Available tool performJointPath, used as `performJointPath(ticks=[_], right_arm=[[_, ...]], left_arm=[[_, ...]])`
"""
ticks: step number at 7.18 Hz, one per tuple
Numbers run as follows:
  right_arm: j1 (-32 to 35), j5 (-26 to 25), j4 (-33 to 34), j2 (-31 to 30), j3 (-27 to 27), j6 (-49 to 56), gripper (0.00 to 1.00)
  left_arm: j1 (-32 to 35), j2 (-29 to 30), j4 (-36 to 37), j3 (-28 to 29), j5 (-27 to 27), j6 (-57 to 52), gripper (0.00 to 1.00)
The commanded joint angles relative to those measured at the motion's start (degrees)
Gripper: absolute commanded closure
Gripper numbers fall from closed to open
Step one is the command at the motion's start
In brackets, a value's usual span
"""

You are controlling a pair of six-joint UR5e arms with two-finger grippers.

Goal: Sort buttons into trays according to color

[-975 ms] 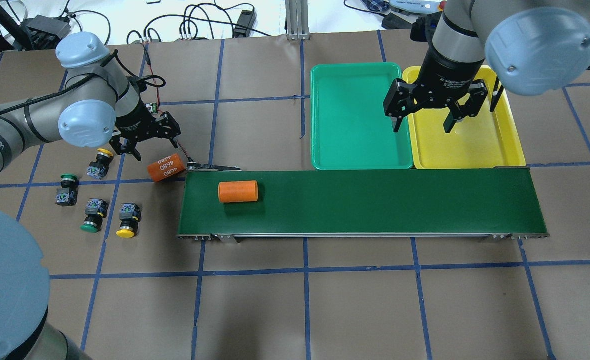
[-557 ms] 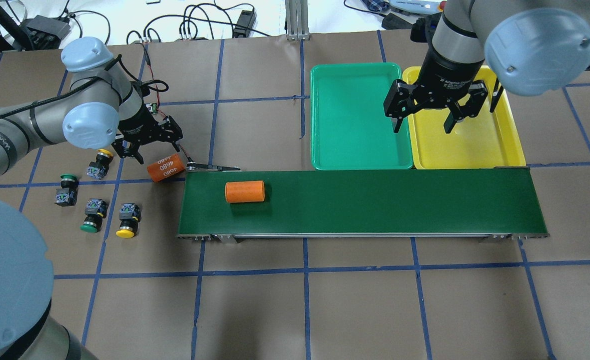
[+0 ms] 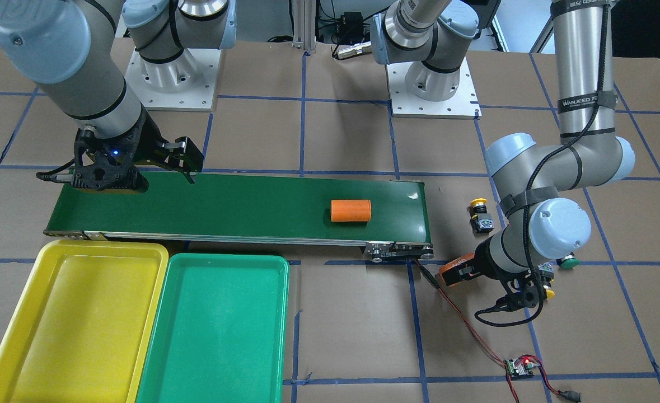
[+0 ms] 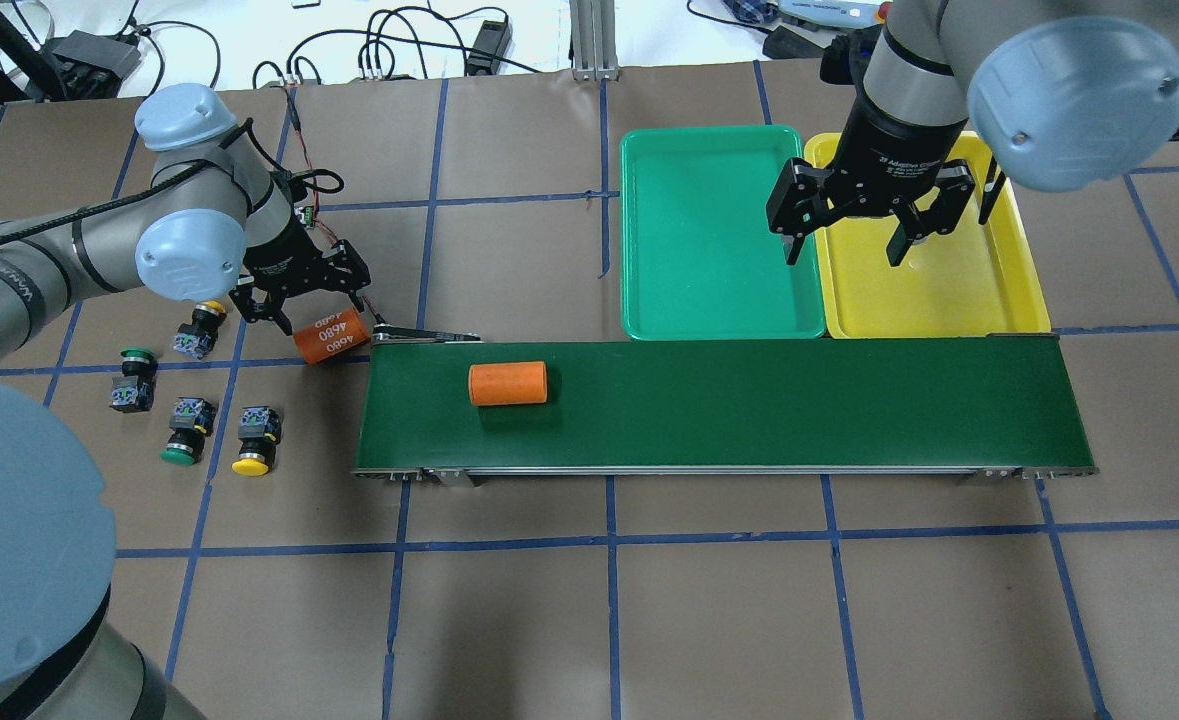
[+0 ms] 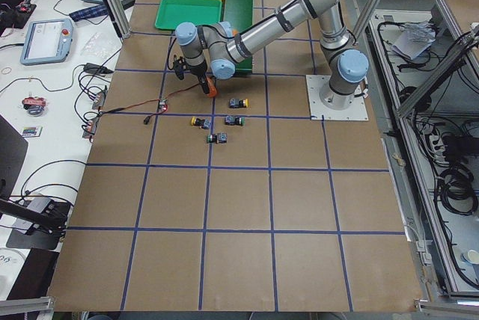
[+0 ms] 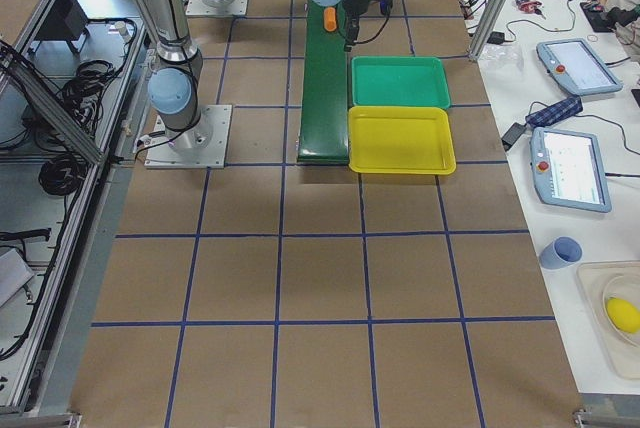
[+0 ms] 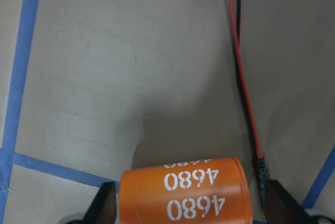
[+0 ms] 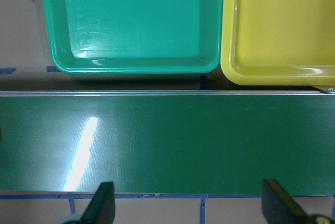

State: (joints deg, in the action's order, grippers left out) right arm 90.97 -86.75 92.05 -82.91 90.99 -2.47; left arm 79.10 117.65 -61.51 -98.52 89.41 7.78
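Four buttons lie on the table at the left: a yellow-capped one (image 4: pixel 199 328), a green-capped one (image 4: pixel 134 372), another green-capped one (image 4: pixel 186 430) and another yellow-capped one (image 4: pixel 254 440). My left gripper (image 4: pixel 314 305) is open and low over an orange cylinder marked 4680 (image 4: pixel 331 335). In the left wrist view its fingers (image 7: pixel 104 205) stand on either side of that cylinder (image 7: pixel 183 198). The green tray (image 4: pixel 714 230) and yellow tray (image 4: pixel 949 290) sit side by side behind the belt. My right gripper (image 4: pixel 844 245) hangs open above their shared edge, holding nothing.
A long dark green conveyor belt (image 4: pixel 799 400) runs across the middle, with a plain orange cylinder (image 4: pixel 507 383) on its left part. A red and black wire (image 7: pixel 243 88) runs to the belt's left end. Cables and boxes lie beyond the table's far edge.
My left gripper has moved right and down toward the cylinder marked 4680. The plain orange cylinder has travelled right along the belt. The right arm has not moved.
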Motion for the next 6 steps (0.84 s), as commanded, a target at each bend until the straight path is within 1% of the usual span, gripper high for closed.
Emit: performJointPath(ticks=[1, 5, 6], right_arm=[[0.0, 0.0, 0.06, 0.03, 0.06, 0.01, 0.0], [0.0, 0.0, 0.06, 0.82, -0.02, -0.08, 0.0], [0.0, 0.0, 0.06, 0.82, -0.02, -0.08, 0.0]], left_arm=[[0.18, 0.03, -0.28, 0.0, 0.07, 0.04, 0.0], [0.09, 0.65, -0.8, -0.09, -0.11, -0.05, 0.01], [0.09, 0.91, -1.24, 0.0, -0.11, -0.05, 0.54]])
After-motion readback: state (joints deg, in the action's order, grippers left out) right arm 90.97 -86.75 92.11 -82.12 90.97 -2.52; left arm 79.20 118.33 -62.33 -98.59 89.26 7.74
